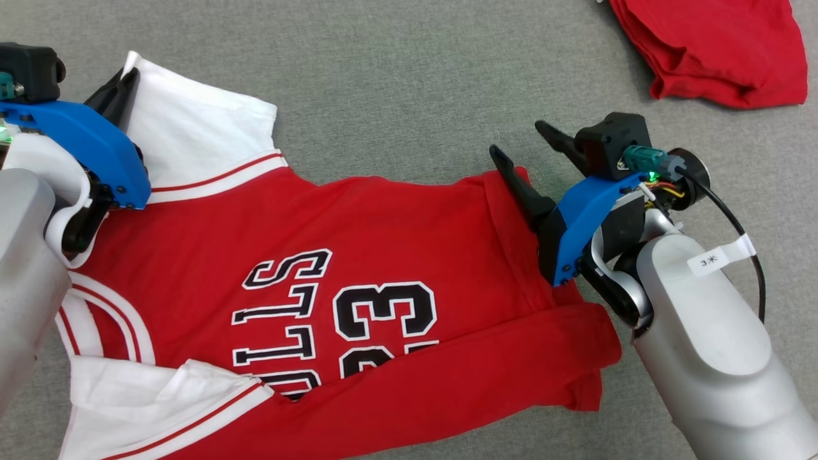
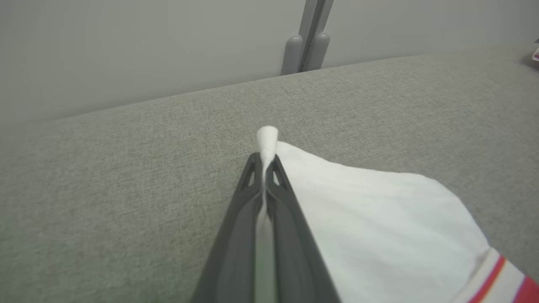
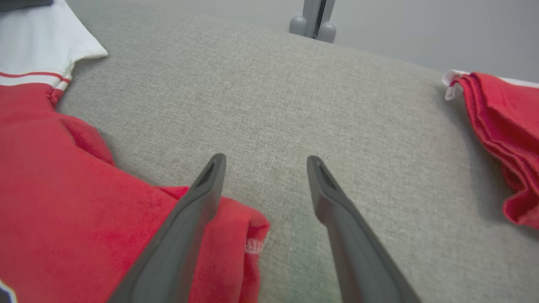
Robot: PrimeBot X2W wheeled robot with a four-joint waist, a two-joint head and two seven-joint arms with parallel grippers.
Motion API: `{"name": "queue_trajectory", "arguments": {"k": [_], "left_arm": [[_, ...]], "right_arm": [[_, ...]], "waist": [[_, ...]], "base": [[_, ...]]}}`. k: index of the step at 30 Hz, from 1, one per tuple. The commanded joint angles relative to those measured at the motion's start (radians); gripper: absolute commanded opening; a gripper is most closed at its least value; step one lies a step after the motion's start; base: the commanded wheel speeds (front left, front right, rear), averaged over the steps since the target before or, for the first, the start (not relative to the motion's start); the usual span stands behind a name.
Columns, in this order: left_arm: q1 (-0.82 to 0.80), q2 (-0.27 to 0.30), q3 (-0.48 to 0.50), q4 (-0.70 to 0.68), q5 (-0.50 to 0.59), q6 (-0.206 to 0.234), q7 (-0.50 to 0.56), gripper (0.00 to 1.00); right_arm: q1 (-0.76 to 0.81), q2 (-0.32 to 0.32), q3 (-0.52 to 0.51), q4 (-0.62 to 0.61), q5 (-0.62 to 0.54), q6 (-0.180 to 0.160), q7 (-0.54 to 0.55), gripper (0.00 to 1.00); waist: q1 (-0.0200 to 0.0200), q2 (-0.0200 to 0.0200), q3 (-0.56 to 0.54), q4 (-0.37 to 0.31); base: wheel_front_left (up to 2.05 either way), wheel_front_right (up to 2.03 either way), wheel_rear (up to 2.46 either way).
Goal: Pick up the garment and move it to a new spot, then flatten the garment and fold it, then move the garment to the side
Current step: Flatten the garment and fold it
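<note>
surface: grey cloth top [image 1: 409,76] | lower left to centre: red-and-white jersey [image 1: 383,255], spread out, rumpled | upper right corner: folded red garment [image 1: 716,45]

A folded red garment [image 1: 716,45] with a strip of white at one edge lies at the far right of a grey woven surface [image 1: 409,83]. Behind the surface's back edge, a grey upright post [image 2: 309,42] stands against a plain pale wall [image 2: 126,50].

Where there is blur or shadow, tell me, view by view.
Head view: sharp, even light, jersey print crisp. Left wrist view: the left gripper blurs toward the bottom edge. Right wrist view: soft shadow left of the red pile; the right gripper blurs at its base.
</note>
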Motion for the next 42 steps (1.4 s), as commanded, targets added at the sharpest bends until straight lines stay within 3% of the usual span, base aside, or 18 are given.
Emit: {"name": "queue_trajectory", "arguments": {"k": [1,15,16,17,18,23,34,42], "left_arm": [[0.008,0.003,-0.011,-0.008,-0.001,0.002,-0.018,0.00],[-0.029,-0.023,-0.086,-0.022,-0.026,0.002,-0.089,0.00],[-0.031,-0.025,-0.090,-0.021,-0.026,0.002,-0.092,0.00],[-0.034,-0.027,-0.094,-0.021,-0.030,0.002,-0.099,0.00],[-0.036,-0.029,-0.097,-0.021,-0.034,0.002,-0.103,0.00],[-0.040,-0.028,-0.107,-0.013,-0.048,0.002,-0.148,0.00],[0.037,-0.039,-0.086,-0.079,-0.053,0.002,-0.225,0.00],[0.254,0.001,0.079,-0.317,0.067,0.033,-0.228,0.00]], "right_arm": [[0.016,-0.015,0.009,-0.004,0.019,0.000,0.034,1.00],[0.082,-0.065,0.043,-0.044,0.068,0.000,0.261,1.00],[0.083,-0.068,0.045,-0.045,0.066,0.000,0.271,0.60],[0.084,-0.070,0.045,-0.047,0.063,0.000,0.276,0.38],[0.084,-0.070,0.042,-0.049,0.061,0.000,0.279,0.00],[0.072,-0.063,0.006,-0.073,0.031,0.000,0.243,0.00],[0.122,-0.028,-0.090,0.030,-0.034,0.000,-0.008,0.00],[0.191,-0.022,-0.120,0.114,-0.043,0.000,-0.158,0.00]], "waist": [[0.0001,0.0000,-0.009,0.010],[0.0001,0.0000,-0.023,0.053],[0.0001,0.0000,-0.022,0.055],[0.0001,0.0000,-0.021,0.058],[0.0001,0.0000,-0.021,0.061],[0.0001,0.0000,-0.036,0.069],[0.0001,0.0000,-0.130,0.122],[0.0001,0.0000,-0.205,0.165]], "base": [[0.00,0.00,0.00],[0.00,0.00,0.00],[0.00,0.00,0.00],[0.00,0.00,0.00],[0.00,0.00,0.00],[0.00,0.00,0.00],[0.00,0.00,0.00],[0.00,0.00,0.00]]}}
